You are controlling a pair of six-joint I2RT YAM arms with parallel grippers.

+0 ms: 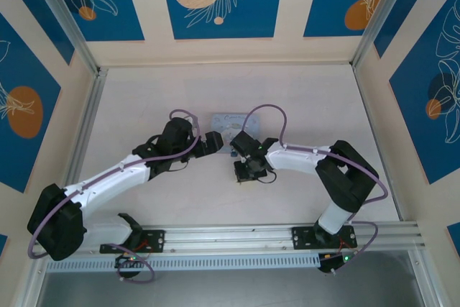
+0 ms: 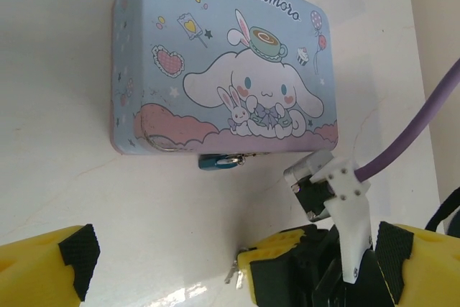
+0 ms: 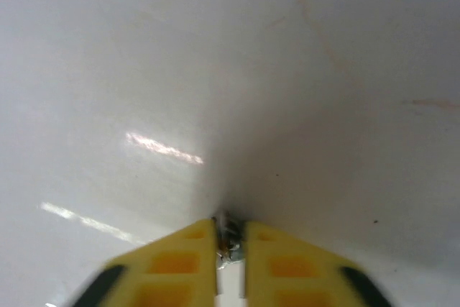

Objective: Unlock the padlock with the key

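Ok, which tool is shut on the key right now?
The right tool: its yellow fingers are pinched together on the small silvery key at the table surface. The left tool stands wide open, holding nothing, facing the blue tin.

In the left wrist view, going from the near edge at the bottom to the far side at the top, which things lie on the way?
key → padlock → tin

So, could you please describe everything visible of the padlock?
The padlock is tiny, with a dark teal body and a thin silvery shackle at one end. It lies sideways on the white table against the near wall of the pale blue tin. Whether it hangs from the tin's clasp is unclear. Nothing else touches it.
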